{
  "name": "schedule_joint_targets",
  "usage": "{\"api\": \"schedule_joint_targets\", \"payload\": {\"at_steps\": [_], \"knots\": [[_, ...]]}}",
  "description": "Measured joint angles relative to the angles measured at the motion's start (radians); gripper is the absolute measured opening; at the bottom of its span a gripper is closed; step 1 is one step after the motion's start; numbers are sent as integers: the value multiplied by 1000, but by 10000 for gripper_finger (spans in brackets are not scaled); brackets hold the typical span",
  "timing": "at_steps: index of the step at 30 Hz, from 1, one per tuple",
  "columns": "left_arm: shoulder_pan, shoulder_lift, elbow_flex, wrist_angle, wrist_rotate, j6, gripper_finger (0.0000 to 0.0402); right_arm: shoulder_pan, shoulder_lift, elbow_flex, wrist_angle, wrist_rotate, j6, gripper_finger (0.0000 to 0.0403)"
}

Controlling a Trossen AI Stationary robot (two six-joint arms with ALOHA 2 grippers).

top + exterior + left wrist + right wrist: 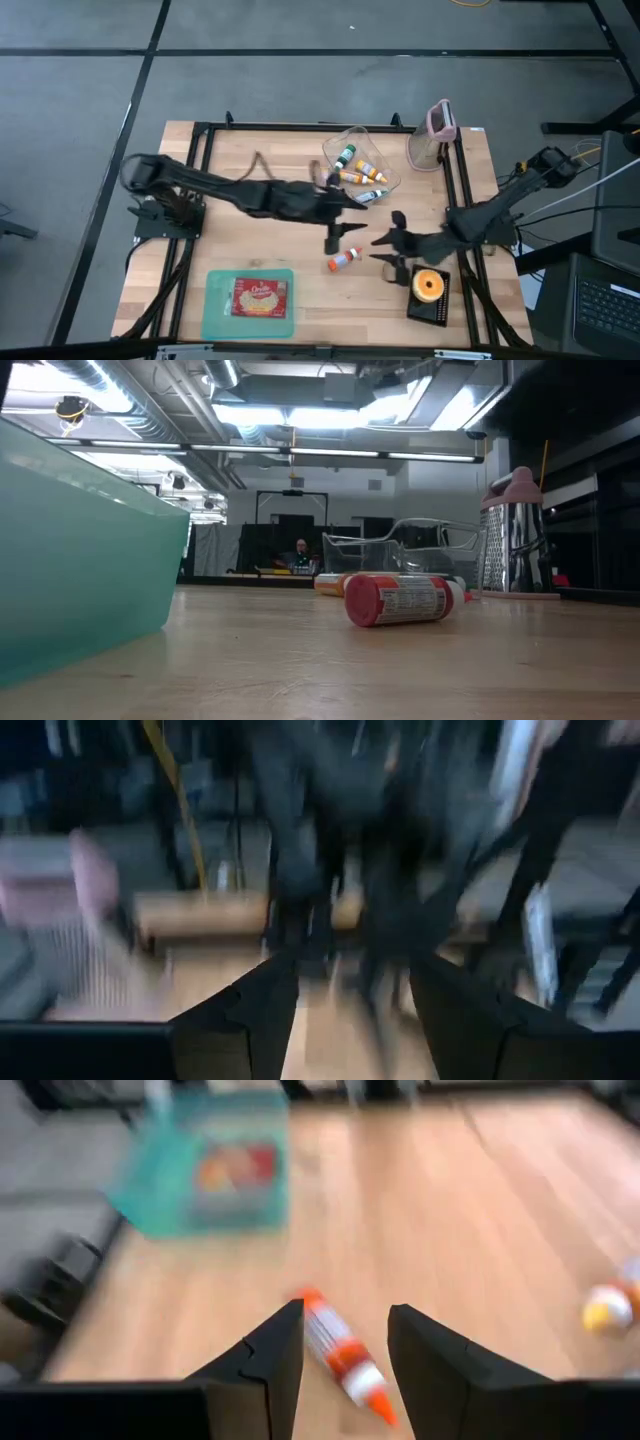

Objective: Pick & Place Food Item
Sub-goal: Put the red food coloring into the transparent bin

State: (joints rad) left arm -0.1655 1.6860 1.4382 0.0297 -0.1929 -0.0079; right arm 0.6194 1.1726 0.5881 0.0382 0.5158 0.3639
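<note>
Bottles are the food items here: one small orange-capped bottle (343,260) lies on its side on the bare wood, well apart from the teal tray (213,318) holding a popcorn packet (260,297), and several more sit in the clear bowl (385,160). The right gripper (381,248), fingers spread and holding nothing, hovers just beside the loose bottle and points at it; its wrist view shows the bottle (340,1356) lying slantwise between the fingers. A good grasp probably means turning the wrist so the fingers cross the bottle's body, then lowering and closing at its middle. The left gripper (352,218) moves quickly near the bowl, fingers spread and empty. Its wrist view is smeared, so little there can be made out; the bottle labels are unreadable.
</note>
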Motion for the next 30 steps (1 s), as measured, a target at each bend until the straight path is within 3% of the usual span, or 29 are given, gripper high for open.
{"api": "schedule_joint_targets", "payload": {"at_steps": [2, 7, 15, 21, 26, 30], "knots": [[-30, -76, -37, 45, -9, 57, 187, -36, 65, 14, -28, -28, 7, 146], [-130, -245, -166, 213, -112, 173, 177, -136, 159, 56, -40, -235, -33, 146], [-286, -429, -502, 479, -311, 223, 159, -244, 323, 194, -242, -482, -165, 146], [-355, -473, -663, 605, -415, 190, 168, -292, 490, 310, -365, -559, -285, 146], [-393, -471, -696, 613, -498, 180, 179, -322, 593, 404, -449, -561, -355, 146], [-406, -471, -696, 613, -498, 177, 182, -335, 617, 453, -492, -558, -376, 146]]}}
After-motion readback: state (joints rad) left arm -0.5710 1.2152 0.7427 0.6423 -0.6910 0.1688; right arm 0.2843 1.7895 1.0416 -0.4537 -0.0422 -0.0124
